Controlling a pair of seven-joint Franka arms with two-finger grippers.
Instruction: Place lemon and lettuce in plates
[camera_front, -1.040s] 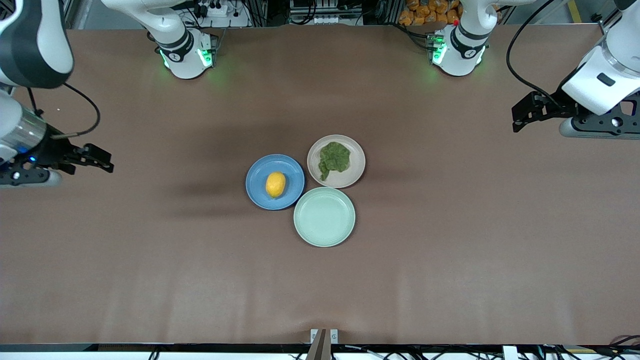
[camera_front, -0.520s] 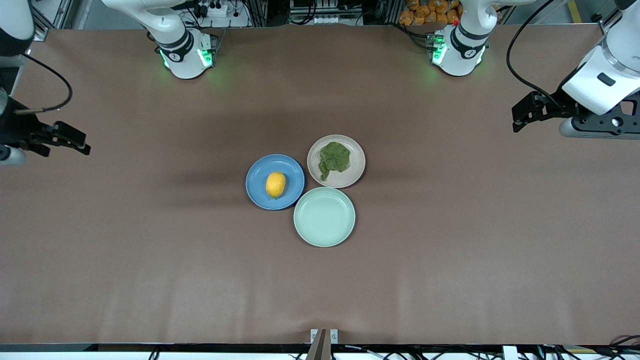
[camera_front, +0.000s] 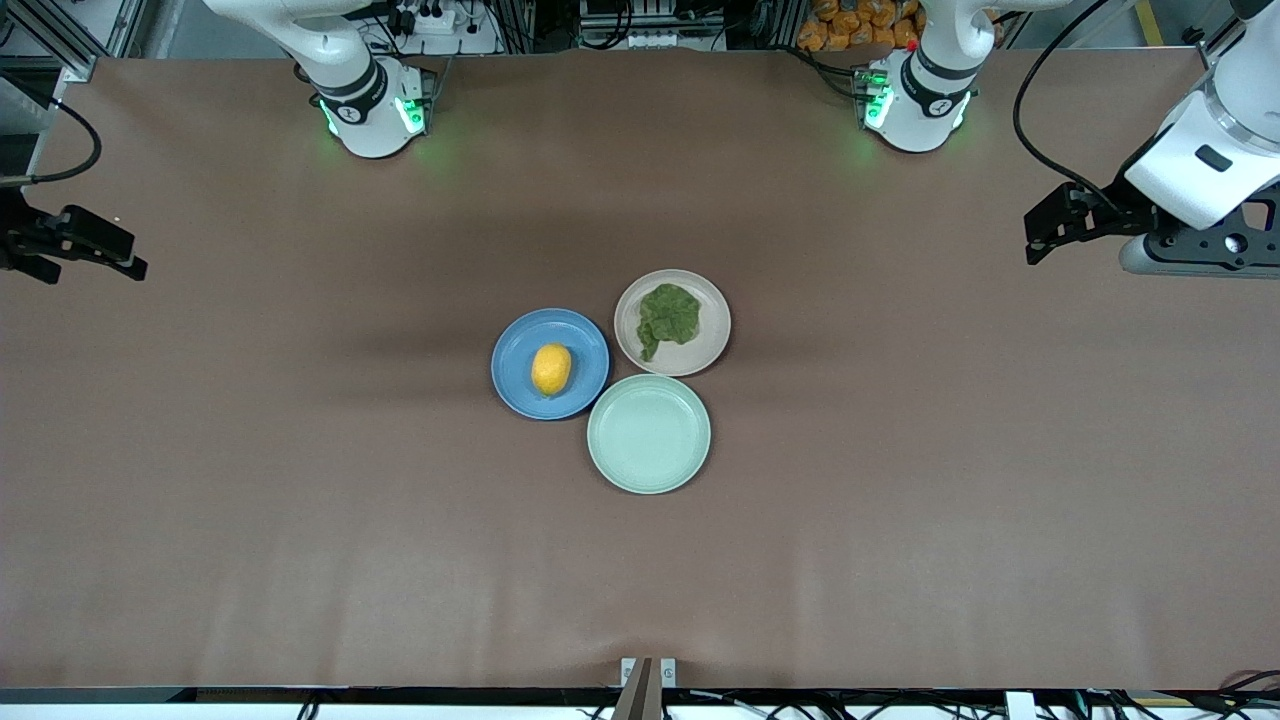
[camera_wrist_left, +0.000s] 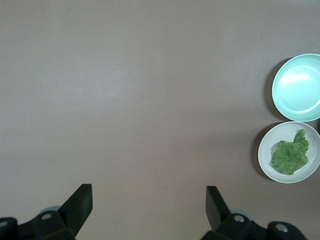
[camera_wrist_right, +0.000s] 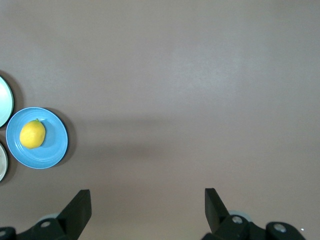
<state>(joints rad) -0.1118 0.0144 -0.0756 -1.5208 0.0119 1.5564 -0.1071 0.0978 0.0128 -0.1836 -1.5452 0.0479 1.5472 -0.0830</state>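
Observation:
The yellow lemon (camera_front: 551, 369) lies in the blue plate (camera_front: 592, 350) near the table's middle. The dark green lettuce (camera_front: 668, 316) lies in the beige-pink plate (camera_front: 716, 330), which touches the blue plate and sits farther from the front camera. My right gripper (camera_front: 92, 268) hangs open and empty over bare table at the right arm's end. In the right wrist view the gripper (camera_wrist_right: 147, 202) looks down on the lemon (camera_wrist_right: 32, 134) from well away. My left gripper (camera_front: 1060, 235) hangs open and empty over the left arm's end. Its wrist view shows the gripper (camera_wrist_left: 149, 200) far from the lettuce (camera_wrist_left: 289, 156).
A pale mint-green plate (camera_front: 649, 434) with nothing in it touches both other plates, nearer to the front camera. Brown table cover (camera_front: 300, 520) stretches wide all around the three plates. The arm bases (camera_front: 375, 110) stand along the farther table edge.
The right arm has drawn back toward its end of the table and away from the front camera, partly out of view, its gripper still open. The left arm, plates, lemon and lettuce have not moved.

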